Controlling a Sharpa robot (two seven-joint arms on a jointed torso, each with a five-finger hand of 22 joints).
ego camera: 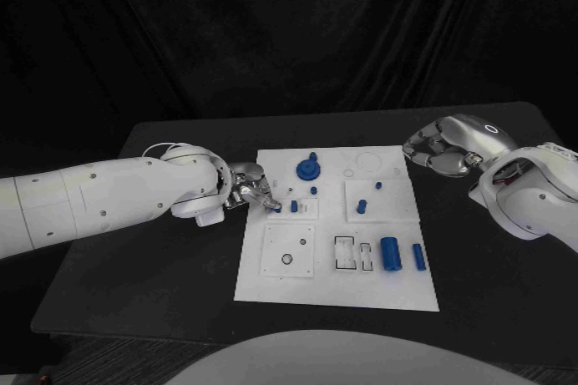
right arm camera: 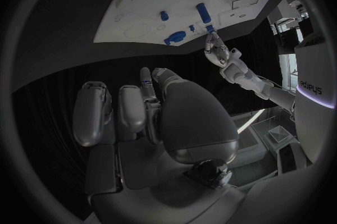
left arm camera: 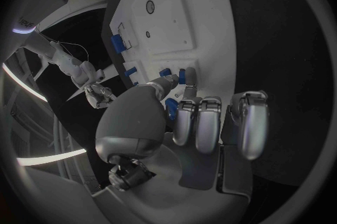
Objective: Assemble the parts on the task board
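On the near part of the task board (ego camera: 332, 293), a large blue cylinder (ego camera: 392, 253) lies unplaced. Mid-board, the left hand (ego camera: 247, 190) pinches a small blue part (left arm camera: 171, 108) at the left edge (seat it squarely, I'd judge). Farther right, the right hand (ego camera: 439, 149) hovers off-board, fingers curled on nothing.

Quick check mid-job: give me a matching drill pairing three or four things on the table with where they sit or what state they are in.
Things:
1. large blue cylinder
2. round blue knob part
3. left hand
4. right hand

Places or states:
a. at the left edge of the white task board, fingertips at a small blue part
b. lying in the board's near right area
c. off the board's far right corner, fingers curled in, holding nothing
d. at the board's far edge, left of middle

Pairs: 1-b, 2-d, 3-a, 4-c
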